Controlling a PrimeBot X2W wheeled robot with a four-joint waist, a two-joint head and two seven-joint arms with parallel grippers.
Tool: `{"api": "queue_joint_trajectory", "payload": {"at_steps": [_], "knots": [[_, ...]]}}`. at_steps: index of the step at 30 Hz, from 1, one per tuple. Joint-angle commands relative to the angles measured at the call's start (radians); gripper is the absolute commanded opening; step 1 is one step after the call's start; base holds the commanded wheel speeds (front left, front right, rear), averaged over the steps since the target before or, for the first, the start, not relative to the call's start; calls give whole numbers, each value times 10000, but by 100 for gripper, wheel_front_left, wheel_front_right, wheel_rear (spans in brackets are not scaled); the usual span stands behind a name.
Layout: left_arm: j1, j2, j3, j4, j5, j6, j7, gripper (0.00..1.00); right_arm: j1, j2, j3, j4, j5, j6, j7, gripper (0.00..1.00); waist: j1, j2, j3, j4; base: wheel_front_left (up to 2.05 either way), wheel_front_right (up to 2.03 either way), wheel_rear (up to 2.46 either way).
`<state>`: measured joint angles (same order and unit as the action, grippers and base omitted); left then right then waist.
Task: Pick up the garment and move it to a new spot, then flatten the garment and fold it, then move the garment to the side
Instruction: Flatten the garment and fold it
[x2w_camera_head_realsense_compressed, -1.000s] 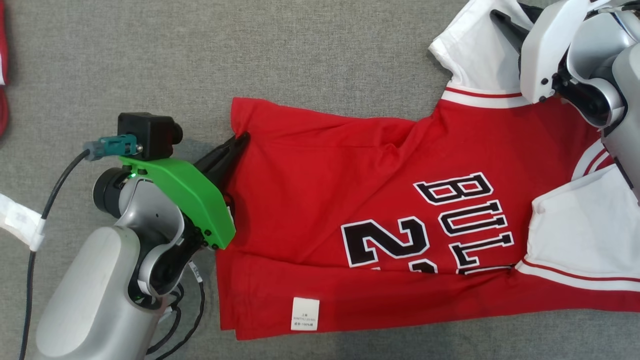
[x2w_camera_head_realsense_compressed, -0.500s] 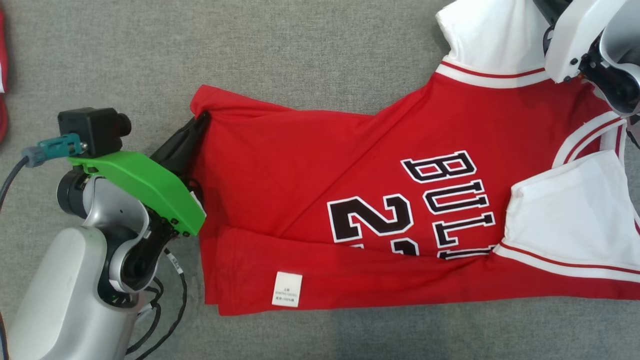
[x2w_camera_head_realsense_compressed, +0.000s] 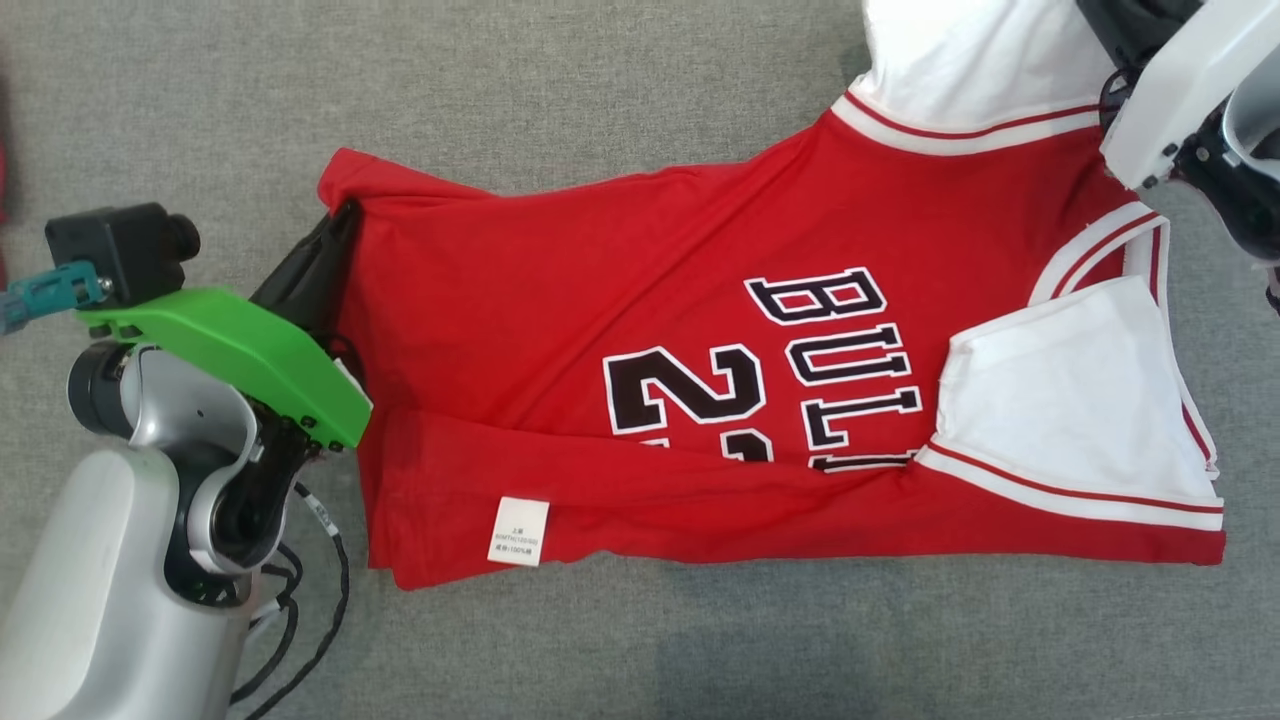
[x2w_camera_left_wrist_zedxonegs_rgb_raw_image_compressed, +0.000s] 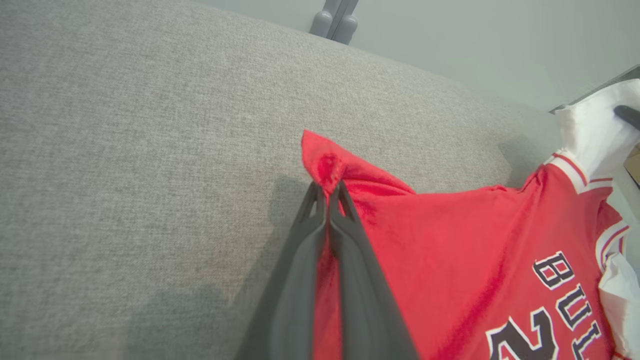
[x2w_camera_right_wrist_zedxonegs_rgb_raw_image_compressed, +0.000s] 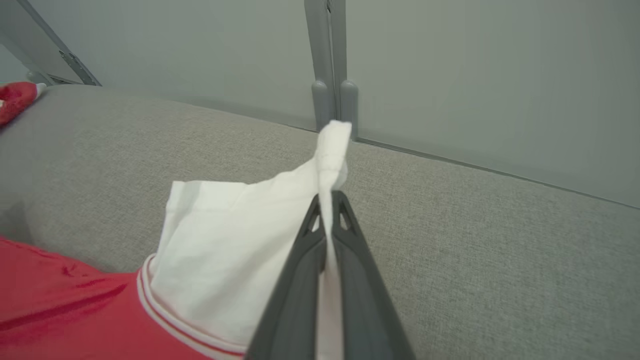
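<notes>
My left pincer (x2w_camera_left_wrist_zedxonegs_rgb_raw_image_compressed: 327, 189) is clamped on a red hem corner (x2w_camera_left_wrist_zedxonegs_rgb_raw_image_compressed: 322, 160) of a Bulls jersey (x2w_camera_head_realsense_compressed: 560, 300). My right pincer (x2w_camera_right_wrist_zedxonegs_rgb_raw_image_compressed: 330, 199) is clamped on its white sleeve (x2w_camera_right_wrist_zedxonegs_rgb_raw_image_compressed: 225, 235). The jersey lies stretched between them on the grey upholstered surface (x2w_camera_head_realsense_compressed: 600, 80), with the sleeve towards the far edge.

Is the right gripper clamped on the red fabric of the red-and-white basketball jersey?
No, the right wrist view shows the right gripper shut on the white sleeve of the red-and-white basketball jersey.

Right end effector (x2w_camera_right_wrist_zedxonegs_rgb_raw_image_compressed: 330, 197) seemingly closed on garment (x2w_camera_head_realsense_compressed: 600, 280).
</notes>
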<state>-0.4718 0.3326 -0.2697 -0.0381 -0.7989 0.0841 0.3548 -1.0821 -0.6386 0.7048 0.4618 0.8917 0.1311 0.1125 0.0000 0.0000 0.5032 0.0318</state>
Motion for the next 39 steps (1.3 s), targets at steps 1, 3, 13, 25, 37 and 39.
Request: {"api": "queue_joint_trajectory", "payload": {"at_steps": [1,3,13,25,37,39], "knots": [[289,116,33,-137,-4,36,-66,0,284,-194,49,-281,149,-7,-217,0,0,0,-173,-111,0,0,0],[663,160,72,-491,-65,60,-145,0,674,-518,103,-790,356,-7,-480,0,0,0,-316,-184,0,0,0],[4434,290,525,-3484,-494,652,-777,0,4685,-2534,-608,-3588,1343,-7,-1480,0,0,0,-928,-597,0,0,0],[5458,-149,378,-2653,-1009,477,-1090,0,8178,-1774,-2064,-4378,961,-7,-1846,0,0,0,-1271,-776,0,0,0],[5841,-114,535,-2352,-1304,427,-1107,0,9239,-818,-2834,-4694,-363,-7,-477,100,0,0,-1455,-900,0,0,0],[5737,-149,537,-2123,-1275,335,-1248,67,9191,-659,-2911,-4514,-671,-7,-333,100,0,0,-1507,-863,0,0,0]]}}
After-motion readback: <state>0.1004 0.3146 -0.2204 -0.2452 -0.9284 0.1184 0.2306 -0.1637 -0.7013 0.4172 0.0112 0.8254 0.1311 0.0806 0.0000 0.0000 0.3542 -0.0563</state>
